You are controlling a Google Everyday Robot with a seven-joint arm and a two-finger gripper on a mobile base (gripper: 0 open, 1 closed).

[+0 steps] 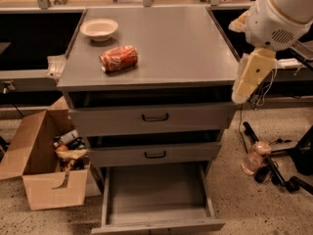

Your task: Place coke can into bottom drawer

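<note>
The coke can [119, 58], red-orange with white lettering, lies on its side on the grey cabinet top [166, 43], left of centre, just in front of a cream bowl [99, 29]. The bottom drawer [156, 190] is pulled out and shows a bare grey tray. My arm's white body is at the upper right, and its cream gripper [240, 95] hangs down beside the cabinet's right front corner. It is well to the right of the can and holds nothing that I can see.
The two upper drawers [154, 117] with black handles are closed. An open cardboard box [44, 175] with clutter stands on the floor to the left. A clear plastic bottle [255, 156] and black chair legs [288, 175] are on the floor to the right.
</note>
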